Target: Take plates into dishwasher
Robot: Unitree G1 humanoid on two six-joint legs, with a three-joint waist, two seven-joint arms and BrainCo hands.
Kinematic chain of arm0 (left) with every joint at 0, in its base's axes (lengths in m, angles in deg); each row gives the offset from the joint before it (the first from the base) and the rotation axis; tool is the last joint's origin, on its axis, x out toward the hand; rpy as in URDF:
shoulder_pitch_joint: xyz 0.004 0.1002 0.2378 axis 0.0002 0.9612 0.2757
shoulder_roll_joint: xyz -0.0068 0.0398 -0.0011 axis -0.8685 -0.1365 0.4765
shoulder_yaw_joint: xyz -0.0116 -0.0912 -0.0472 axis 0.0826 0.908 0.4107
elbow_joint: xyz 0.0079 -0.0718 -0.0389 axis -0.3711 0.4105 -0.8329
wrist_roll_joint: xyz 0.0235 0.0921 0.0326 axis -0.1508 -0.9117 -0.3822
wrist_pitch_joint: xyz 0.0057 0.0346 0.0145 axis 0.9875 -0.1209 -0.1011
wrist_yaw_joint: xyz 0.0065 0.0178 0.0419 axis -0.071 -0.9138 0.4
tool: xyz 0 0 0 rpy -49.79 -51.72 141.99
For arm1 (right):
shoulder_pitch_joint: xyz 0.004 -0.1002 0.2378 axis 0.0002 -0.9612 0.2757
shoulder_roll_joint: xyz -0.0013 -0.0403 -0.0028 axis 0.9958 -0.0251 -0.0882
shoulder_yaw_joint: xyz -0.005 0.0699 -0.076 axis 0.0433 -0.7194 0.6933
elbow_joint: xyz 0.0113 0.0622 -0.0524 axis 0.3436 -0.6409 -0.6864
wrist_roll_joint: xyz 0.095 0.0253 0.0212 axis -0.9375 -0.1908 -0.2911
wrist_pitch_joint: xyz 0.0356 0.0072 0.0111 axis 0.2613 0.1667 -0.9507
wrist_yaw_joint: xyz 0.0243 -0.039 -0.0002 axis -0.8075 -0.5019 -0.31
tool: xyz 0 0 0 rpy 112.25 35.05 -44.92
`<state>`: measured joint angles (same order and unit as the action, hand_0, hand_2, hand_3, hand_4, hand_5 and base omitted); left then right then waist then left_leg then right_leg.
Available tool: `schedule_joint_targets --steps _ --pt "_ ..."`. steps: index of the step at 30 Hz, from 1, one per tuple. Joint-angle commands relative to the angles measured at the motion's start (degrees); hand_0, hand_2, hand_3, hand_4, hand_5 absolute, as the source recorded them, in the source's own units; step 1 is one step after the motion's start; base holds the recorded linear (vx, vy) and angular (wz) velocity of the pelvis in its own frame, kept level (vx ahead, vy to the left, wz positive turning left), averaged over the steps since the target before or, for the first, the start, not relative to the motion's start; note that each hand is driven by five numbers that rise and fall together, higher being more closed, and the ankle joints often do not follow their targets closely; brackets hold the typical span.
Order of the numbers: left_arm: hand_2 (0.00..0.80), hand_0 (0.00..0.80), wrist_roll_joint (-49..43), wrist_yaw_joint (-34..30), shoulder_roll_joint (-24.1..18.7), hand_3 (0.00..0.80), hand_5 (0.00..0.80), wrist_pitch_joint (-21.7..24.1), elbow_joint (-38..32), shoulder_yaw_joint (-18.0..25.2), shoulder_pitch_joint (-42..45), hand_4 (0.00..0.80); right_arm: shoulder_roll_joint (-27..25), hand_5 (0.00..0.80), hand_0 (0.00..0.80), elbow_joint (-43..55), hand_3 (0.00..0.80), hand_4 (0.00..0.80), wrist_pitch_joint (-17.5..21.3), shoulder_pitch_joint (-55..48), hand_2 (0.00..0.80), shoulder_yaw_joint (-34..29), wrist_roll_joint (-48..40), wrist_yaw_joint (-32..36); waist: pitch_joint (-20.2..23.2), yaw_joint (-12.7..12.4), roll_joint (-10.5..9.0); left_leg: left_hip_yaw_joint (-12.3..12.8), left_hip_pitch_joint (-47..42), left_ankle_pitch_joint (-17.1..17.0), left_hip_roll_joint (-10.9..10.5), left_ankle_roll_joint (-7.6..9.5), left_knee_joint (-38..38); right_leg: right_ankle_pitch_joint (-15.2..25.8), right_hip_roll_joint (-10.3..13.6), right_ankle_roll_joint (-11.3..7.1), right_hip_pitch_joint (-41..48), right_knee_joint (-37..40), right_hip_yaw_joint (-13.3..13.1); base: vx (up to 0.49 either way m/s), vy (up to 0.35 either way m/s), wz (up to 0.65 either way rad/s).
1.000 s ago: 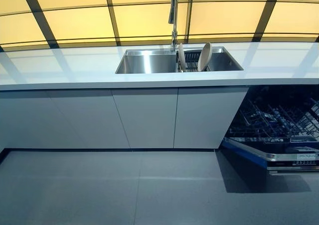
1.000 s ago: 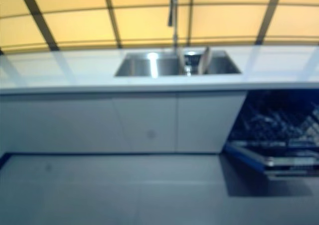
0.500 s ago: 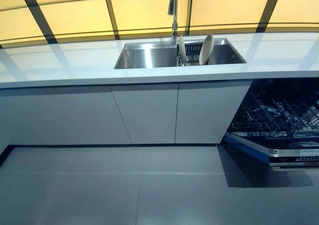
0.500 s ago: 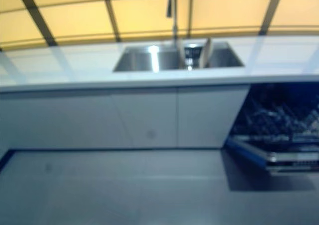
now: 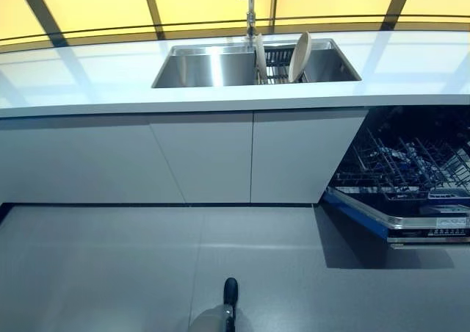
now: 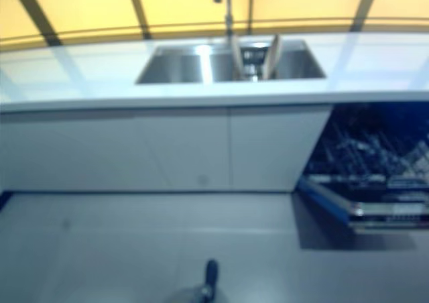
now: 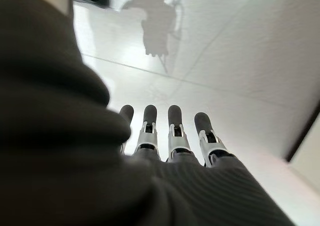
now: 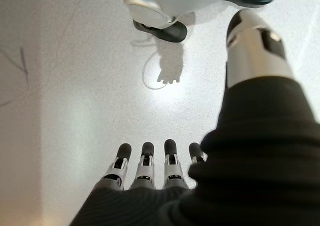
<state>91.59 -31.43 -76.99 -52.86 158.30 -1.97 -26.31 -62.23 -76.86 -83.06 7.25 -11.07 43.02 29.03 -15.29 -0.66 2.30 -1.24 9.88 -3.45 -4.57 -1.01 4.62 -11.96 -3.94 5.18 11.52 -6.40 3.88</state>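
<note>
Two pale plates stand on edge in a dark wire rack point(image 5: 277, 59) inside the steel sink point(image 5: 205, 67): a round one point(image 5: 299, 56) leaning at the right and a thinner one point(image 5: 260, 56) beside the tap. The dishwasher point(image 5: 411, 178) is under the counter at the right, its door point(image 5: 367, 216) down and its dark racks showing. Neither hand reaches into the eye views. In the left wrist view my left hand point(image 7: 170, 136) hangs over the floor with straight fingers and holds nothing. My right hand point(image 8: 145, 168) hangs the same way, its thumb point(image 8: 252, 41) apart, holding nothing.
A white counter point(image 5: 88, 82) runs across the view over plain white cabinet doors point(image 5: 205, 156). A tall tap point(image 5: 248, 1) rises behind the sink, before a yellow panelled wall. Grey floor point(image 5: 110, 266) lies between me and the cabinets. The lowered dishwasher door juts into the floor at the right.
The whole picture has shifted: the counter and sink now sit higher and a little left, so the camera moved. Plates, sink and dishwasher stay where they were.
</note>
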Motion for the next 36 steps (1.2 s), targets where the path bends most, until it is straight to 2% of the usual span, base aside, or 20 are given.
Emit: schedule_joint_targets --steps 1,4,8,10,14,15,16,17,18,21,22,24,25,26,27,30,31,33,35,36 --pt "0.0 0.0 0.07 1.68 -1.77 0.0 0.0 0.29 -3.52 0.96 -0.58 0.0 -0.38 0.0 0.0 1.59 0.0 0.0 1.6 -0.46 0.0 0.26 2.62 0.86 3.04 -0.78 -2.59 3.51 3.71 4.5 -2.13 2.57 6.82 -2.3 1.44 -2.28 2.01 -4.93 2.33 0.395 0.052 -0.12" --pt "0.0 0.0 -0.94 0.76 -3.44 0.0 0.0 -0.47 -4.61 0.4 -2.01 0.0 -0.88 0.0 0.0 2.57 0.0 0.0 3.33 0.77 0.0 1.88 2.89 1.79 3.49 -1.65 -3.21 3.68 5.76 6.86 -2.04 3.37 10.42 -1.89 2.54 -2.47 2.27 -3.32 3.53 0.254 0.004 -0.08" --pt "0.0 0.0 -1.16 -0.07 -3.77 0.0 0.0 -0.26 -5.04 -0.57 -2.45 0.0 -1.73 0.0 0.0 3.36 0.0 0.0 3.45 2.32 0.0 3.68 2.86 2.81 3.51 -2.49 -2.69 3.58 9.49 7.06 -1.55 3.21 13.06 -1.37 3.1 -2.45 1.7 -0.49 4.04 0.176 0.017 -0.03" --pt "0.0 0.0 -1.27 -0.19 -3.65 0.0 0.0 -0.53 -5.32 -0.45 -2.2 0.0 -1.78 0.0 0.0 3.32 0.0 0.0 3.34 2.25 0.0 3.55 3.63 2.91 3.77 -2.71 -2.71 3.78 9.24 7.85 -1.49 3.65 13.17 -1.11 3.76 -3.08 2.11 -0.34 4.78 0.232 0.061 -0.24" --pt "0.0 0.0 -3.32 -1.04 -4.06 0.0 0.0 -1.63 -5.33 0.91 -1.89 0.0 -1.06 0.0 0.0 2.64 0.0 0.0 2.73 1.52 0.0 1.8 3.33 1.86 5.43 -3.07 -3.53 4.0 5.79 10.55 -2.73 5.8 11.91 -0.51 6.6 -5.87 2.82 -5.26 8.21 0.362 0.131 0.04" --pt "0.0 0.0 -4.21 -1.25 -4.4 0.0 0.0 -1.63 -5.27 1.38 -1.79 0.0 -0.8 0.0 0.0 2.76 0.0 0.0 2.72 1.22 0.0 0.62 2.74 1.5 6.1 -3.1 -3.92 3.43 1.98 10.65 -4.51 7.3 8.11 5.69 10.43 -8.34 -0.18 -16.82 10.52 0.362 0.289 0.02" --pt "0.0 0.0 -4.4 -1.4 -4.54 0.0 0.0 -1.24 -5.07 1.48 -1.72 0.0 -1.05 0.0 0.0 2.85 0.0 0.0 3.35 1.04 0.0 -0.04 3.74 1.7 6.21 -2.79 -3.69 2.78 -1.7 10.19 -5.79 8.53 4.28 11.0 14.28 -9.35 -7.42 -30.26 9.62 0.396 0.368 -0.05" --pt "0.0 0.0 -5.27 -1.76 -4.73 0.0 0.0 -0.43 -4.42 0.81 -2.02 0.0 -1.41 0.0 0.0 2.84 0.0 0.0 5.95 0.49 0.0 -0.47 6.48 2.71 5.75 -1.89 -3.6 2.26 -3.91 10.62 -6.94 9.73 2.82 11.82 15.51 -9.47 -13.15 -39.78 7.73 0.249 0.289 -0.24" --pt "0.0 0.0 -5.53 -1.79 -4.91 0.0 0.0 -0.58 -4.56 0.76 -2.01 0.0 -1.65 0.0 0.0 3.11 0.0 0.0 6.82 0.36 0.0 -0.29 7.87 3.21 5.44 -1.88 -3.3 2.33 -5.22 10.79 -6.92 9.61 2.49 12.21 14.95 -9.69 -15.15 -41.0 6.86 0.215 0.174 -0.19" --pt "0.0 0.0 -5.43 -0.33 -6.12 0.0 0.0 -2.28 -7.17 -0.05 -3.06 0.0 -3.88 0.0 0.0 9.31 0.0 0.0 11.09 1.25 0.0 3.8 11.97 11.39 3.92 -1.88 -0.89 1.77 -8.36 8.92 -4.54 8.53 0.88 6.99 12.97 -7.06 -19.47 -31.99 8.75 0.139 -0.022 0.11" --pt "0.0 0.0 -5.6 -0.11 -7.52 0.0 0.0 -3.95 -9.76 -0.22 -3.22 0.0 -5.69 0.0 0.0 16.99 0.0 0.0 10.73 2.19 0.0 6.6 13.62 17.96 3.4 -2.34 0.01 1.99 -8.71 8.48 -2.61 7.5 1.19 5.99 10.63 -6.57 -19.14 -20.59 9.46 0.081 -0.249 0.01" --pt "0.0 0.0 -7.54 -1.13 -10.56 0.0 0.0 -6.6 -13.67 0.71 -3.24 0.0 -9.4 0.0 0.0 26.9 0.0 0.0 13.98 2.57 0.0 9.69 13.7 25.1 2.98 -2.77 -0.27 1.51 -8.29 9.51 -1.65 7.03 2.46 12.77 8.1 -9.04 -20.52 -3.82 7.16 0.075 -0.317 0.07" --pt "0.0 0.0 -8.02 -1.72 -11.83 0.0 0.0 -7.76 -15.18 1.45 -3.19 0.0 -12.0 0.0 0.0 31.55 0.0 0.0 15.21 2.92 0.0 9.83 11.88 29.42 3.01 -2.72 -0.86 1.52 -7.48 10.3 -1.86 7.65 3.84 16.57 7.81 -9.57 -21.71 0.24 5.09 0.114 -0.255 0.14" --pt "0.0 0.0 -7.71 -2.33 -13.22 0.0 0.0 -8.63 -16.24 1.89 -2.96 0.0 -14.92 0.0 0.0 37.26 0.0 0.0 14.64 3.4 0.0 9.38 8.6 34.54 3.1 -2.53 -1.41 1.14 -7.32 11.6 -1.93 8.08 5.39 17.99 7.31 -9.88 -22.69 1.47 2.57 0.157 -0.235 0.26" --pt "0.0 0.0 -7.62 -3.08 -14.15 0.0 0.0 -9.41 -16.9 2.42 -2.46 0.0 -17.67 0.0 0.0 43.49 0.0 0.0 12.67 3.74 0.0 8.24 5.23 38.78 3.25 -2.31 -2.11 1.15 -6.9 13.4 -1.84 8.48 7.64 16.35 7.1 -9.75 -21.7 0.32 2.2 0.23 -0.229 0.3" --pt "0.0 0.0 -7.44 -3.02 -13.62 0.0 0.0 -8.27 -15.82 4.53 0.45 0.0 -24.74 0.0 0.0 54.93 0.0 0.0 9.05 4.45 0.0 4.25 -2.03 47.6 5.07 -1.78 -3.3 2.58 -8.16 14.62 -0.47 7.68 9.04 13.25 6.32 -9.16 -18.88 -0.21 2.55 0.295 -0.196 0.35" --pt "0.0 0.0 -8.24 -4.08 -13.49 0.0 0.0 -8.19 -15.22 5.09 1.01 0.0 -27.06 0.0 0.0 57.99 0.0 0.0 8.45 4.56 0.0 2.55 -5.84 50.71 5.52 -1.72 -3.66 2.89 -9.27 14.62 0.0 7.39 8.3 12.7 6.17 -8.97 -17.74 0.13 2.81 0.262 -0.146 0.19" --pt "0.0 0.0 -10.69 -5.53 -13.05 0.0 0.0 -7.03 -12.09 5.79 1.64 0.0 -31.81 0.0 0.0 64.46 0.0 0.0 3.9 7.66 0.0 -2.47 -17.41 57.06 6.69 -1.83 -4.77 3.08 -11.96 14.14 0.72 6.6 5.01 12.28 6.0 -8.74 -14.94 2.68 3.47 0.312 -0.167 0.29" --pt "0.0 0.0 -11.16 -5.45 -13.01 0.0 0.0 -5.28 -8.82 6.37 1.96 0.0 -33.92 0.0 0.0 67.31 0.0 0.0 2.14 11.62 0.0 -4.71 -27.1 58.34 7.38 -1.81 -5.28 2.94 -13.41 13.81 1.01 6.1 2.76 11.77 5.98 -8.75 -13.85 3.42 3.84 0.237 -0.111 0.08" --pt "0.0 0.0 -11.78 -5.85 -13.14 0.0 0.0 -4.81 -7.44 6.58 1.97 0.0 -33.81 0.0 0.0 69.25 0.0 0.0 -0.34 15.29 0.0 -6.63 -33.98 55.99 7.8 -1.87 -5.43 3.03 -14.03 13.79 1.26 5.87 1.8 11.26 6.04 -8.9 -13.79 3.19 4.1 0.17 -0.078 -0.05"
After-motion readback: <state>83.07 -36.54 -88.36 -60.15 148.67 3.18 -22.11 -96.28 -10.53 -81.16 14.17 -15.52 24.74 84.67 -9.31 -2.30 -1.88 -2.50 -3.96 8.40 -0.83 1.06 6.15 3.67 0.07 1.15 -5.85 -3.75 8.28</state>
